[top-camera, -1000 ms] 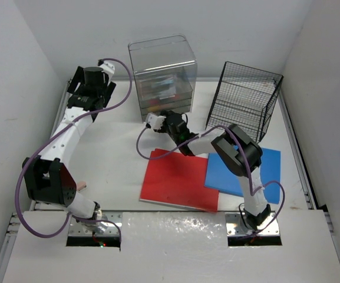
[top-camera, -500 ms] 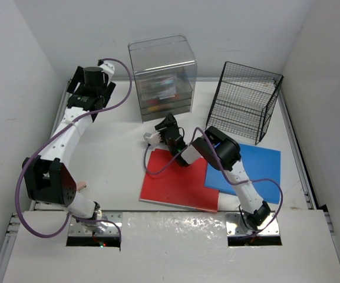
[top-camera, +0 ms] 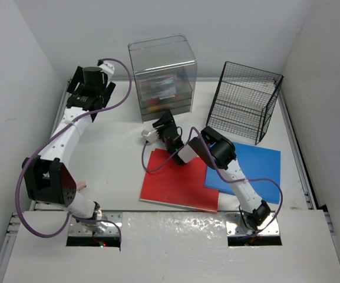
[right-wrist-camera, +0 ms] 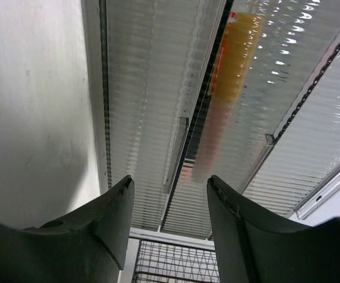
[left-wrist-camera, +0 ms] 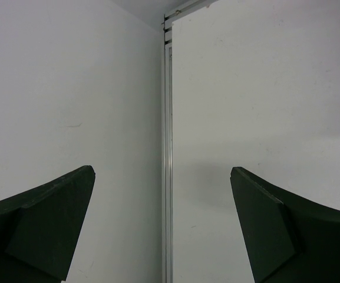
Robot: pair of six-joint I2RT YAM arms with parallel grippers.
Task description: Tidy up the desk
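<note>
Left jaws are spread wide with nothing between them. They sit up in the far left corner, facing the spot where the white wall and the white tabletop meet at a thin metal rail (left-wrist-camera: 167, 147). Right jaws are parted about halfway and also gripping nothing; you can see straight through the gap in the wrist view. Right in front of them, pretty close, is the clear plastic drawer box (top-camera: 161, 73), and through its ribbed front there's an orange thing (right-wrist-camera: 234, 53) lying in one of the drawers, off to the right of the gap, too blurry to say what it is. The white tabletop (top-camera: 111, 153) is underneath both sets of jaws and carries everything else. A red sheet (top-camera: 172, 186) lies flat just behind the right jaws, toward that arm's base. A blue sheet (top-camera: 255, 165) sits beside the red one, further to the right of those jaws, and I can't tell if the two edges overlap or just touch. The black wire basket (top-camera: 245, 100) stands upright off to the right of the right jaws, next to the drawer box but apart from it. Everything is well away from the left jaws.
</note>
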